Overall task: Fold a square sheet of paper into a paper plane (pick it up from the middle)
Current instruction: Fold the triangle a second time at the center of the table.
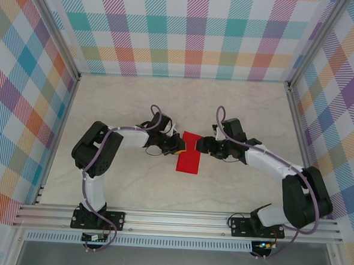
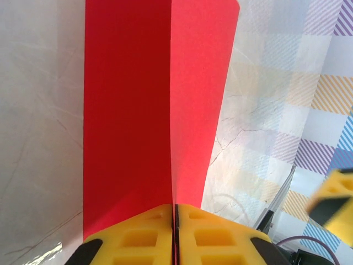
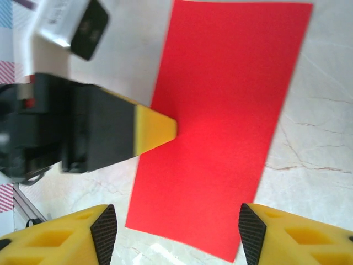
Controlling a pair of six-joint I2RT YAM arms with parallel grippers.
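Where jaws clamp (left), paper [image 2: 127,110] hidden

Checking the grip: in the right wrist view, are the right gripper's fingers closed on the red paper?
No, the right gripper stands wide open, the red paper between its fingers.

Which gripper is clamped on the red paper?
The left gripper: it is shut on a raised fold in the red paper, while the right gripper stands open.

Lab test cell: plaid-print walls [image 1: 195,31], aluminium frame rail [image 1: 177,222], marble-look tabletop [image 1: 227,99].
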